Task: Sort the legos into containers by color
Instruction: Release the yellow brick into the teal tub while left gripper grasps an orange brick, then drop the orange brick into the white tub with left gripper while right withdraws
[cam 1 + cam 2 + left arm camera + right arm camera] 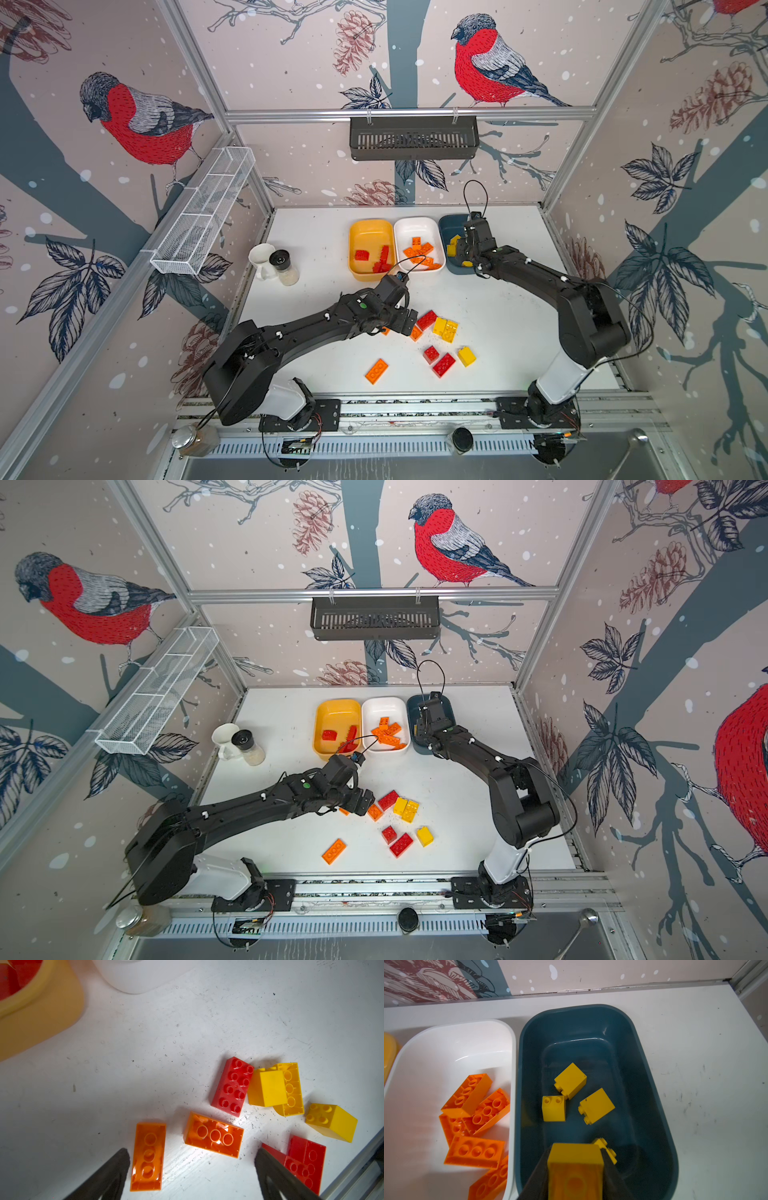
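The left gripper [192,1153] hung low over the loose legos [440,336] near the middle of the white table [316,232]. Its jaws were spread wide and gripped nothing. In the left wrist view an overturned orange brick [214,1134] lay between the two dark fingers [120,1165], and a second overturned orange brick [148,1155] lay just beside one of them. Red and yellow pieces were scattered close around. A lone orange plate [376,371] lay apart, at about 7 o'clock from that pile.

Three tubs stood in a row, touching side by side, at the table's 12 o'clock edge. The yellow-orange tub [371,226], toward 11 o'clock, held red bricks [376,257]. The white tub [417,222] in the middle held orange bricks [419,251]. The teal tub [643,1053], toward 1 o'clock, held several yellow blocks [571,1080] on its floor.

The right gripper [575,1159] was poised above the teal tub, clenched on a yellow brick [575,1167] that sat between its fingers over the tub's interior.

A white mug [259,255] and a glass jar [284,266] stood touching at about 10 o'clock on the table, well apart from the legos.
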`<state>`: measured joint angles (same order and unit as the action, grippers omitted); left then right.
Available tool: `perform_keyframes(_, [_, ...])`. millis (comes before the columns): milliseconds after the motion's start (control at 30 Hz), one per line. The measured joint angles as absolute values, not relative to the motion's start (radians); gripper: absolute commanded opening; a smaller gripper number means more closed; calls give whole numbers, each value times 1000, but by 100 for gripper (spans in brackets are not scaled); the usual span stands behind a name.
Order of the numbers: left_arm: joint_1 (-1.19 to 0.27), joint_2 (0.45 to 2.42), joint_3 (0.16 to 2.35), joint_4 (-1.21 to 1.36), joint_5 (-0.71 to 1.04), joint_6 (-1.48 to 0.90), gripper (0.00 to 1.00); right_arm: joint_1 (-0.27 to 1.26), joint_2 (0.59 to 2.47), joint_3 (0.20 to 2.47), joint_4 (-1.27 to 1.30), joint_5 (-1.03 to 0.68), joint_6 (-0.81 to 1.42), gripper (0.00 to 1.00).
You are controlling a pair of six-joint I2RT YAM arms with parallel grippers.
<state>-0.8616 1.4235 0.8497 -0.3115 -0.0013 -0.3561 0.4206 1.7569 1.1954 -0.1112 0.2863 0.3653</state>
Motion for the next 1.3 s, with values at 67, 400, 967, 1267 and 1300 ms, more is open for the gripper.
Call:
perform_keyframes(67, [-874,1431,858,-326,-1,-340,93,421,1796,1243,-131,294,368,66])
perform_keyframes(400, [-914,1515,921,-385,11,-251,93,469,1674,1202,-163,322,401,100])
perform_keyframes(967, [-940,1682,988,-408,21,-105,86,326,1176,788,-137,325,550,100])
perform_keyframes(1267, [-954,1740,988,-392,-6,-98,71,222,1036,669,-96,258,603,99])
perform_keyframes(1300, [-954,1741,988,-387,-12,-98,68,221,1029,666,-95,248,605,99])
